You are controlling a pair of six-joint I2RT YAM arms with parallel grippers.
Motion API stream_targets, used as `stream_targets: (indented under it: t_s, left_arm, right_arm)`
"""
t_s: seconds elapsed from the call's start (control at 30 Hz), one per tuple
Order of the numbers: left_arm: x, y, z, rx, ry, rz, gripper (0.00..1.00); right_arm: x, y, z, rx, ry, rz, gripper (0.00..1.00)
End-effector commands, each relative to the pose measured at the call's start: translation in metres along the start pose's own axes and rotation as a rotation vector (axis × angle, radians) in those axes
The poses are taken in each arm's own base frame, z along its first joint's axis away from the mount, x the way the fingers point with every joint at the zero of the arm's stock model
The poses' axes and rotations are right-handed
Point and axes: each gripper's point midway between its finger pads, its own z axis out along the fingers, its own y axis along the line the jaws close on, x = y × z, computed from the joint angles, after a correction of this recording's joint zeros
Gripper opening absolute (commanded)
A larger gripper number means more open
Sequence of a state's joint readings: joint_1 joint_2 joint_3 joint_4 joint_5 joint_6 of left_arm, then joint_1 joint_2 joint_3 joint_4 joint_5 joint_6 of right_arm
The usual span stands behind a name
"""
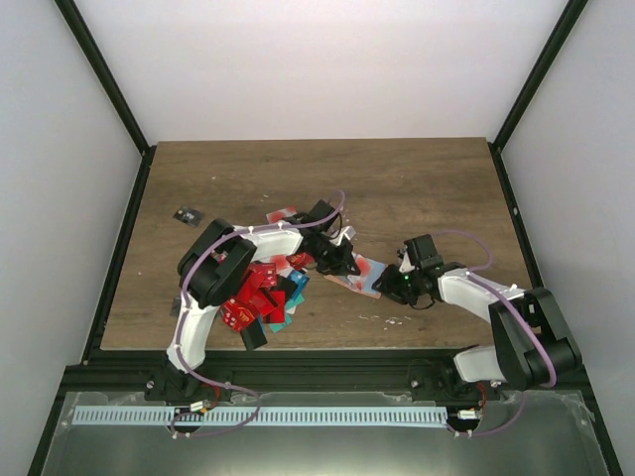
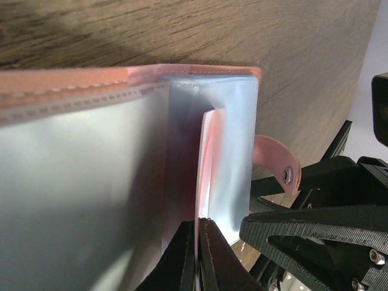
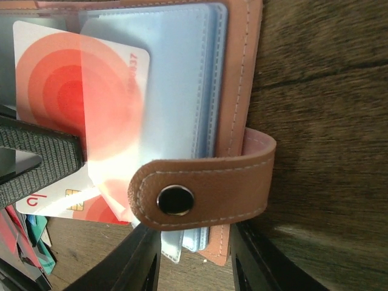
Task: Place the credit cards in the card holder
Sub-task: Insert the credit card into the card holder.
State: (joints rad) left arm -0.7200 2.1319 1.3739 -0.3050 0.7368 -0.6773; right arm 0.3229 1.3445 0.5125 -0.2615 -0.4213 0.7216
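Standing between white walls point(image 1: 327, 69), a wooden table point(image 1: 427, 188) holds credit cards point(image 1: 260, 293).

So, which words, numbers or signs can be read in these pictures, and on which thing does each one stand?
"837": printed sideways on the white card with red rings, apparently the end of a number; partly blurred.
Small red mark beside that card's chip: not readable as letters.
Card holder and its snap strap: no text.
Pile of cards in the top view: too small to read.
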Motion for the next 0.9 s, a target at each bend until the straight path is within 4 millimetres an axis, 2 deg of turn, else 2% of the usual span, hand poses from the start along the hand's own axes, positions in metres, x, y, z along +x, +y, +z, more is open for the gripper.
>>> stream_targets:
  t_s: [0.0,0.23,0.4,0.6,0.87]
  left_arm:
    - [0.000,0.014,0.012,-0.024,0.012,-0.016,0.04]
    - [-0.001,0.015,0.015,-0.016,0.020,-0.003,0.04]
    - [-0.001,0.015,0.018,-0.009,0.032,0.008,0.04]
    - [-0.001,0.016,0.021,-0.003,0.042,0.011,0.04]
    - [-0.001,0.018,0.024,0.008,0.048,0.006,0.04]
  right_arm:
    - [-0.001,-0.016,-0.001,0.098,0.008,0.018,0.35]
    - [-0.022,-0.017,-0.012,0.167,-0.076,0.026,0.35]
    - [-0.030,-0.027,-0.012,0.231,-0.104,0.060,0.28]
    - [-0.028,-0.031,0.001,0.234,-0.061,0.063,0.14]
    - [-0.027,-0.024,0.014,0.192,-0.009,0.049,0.08]
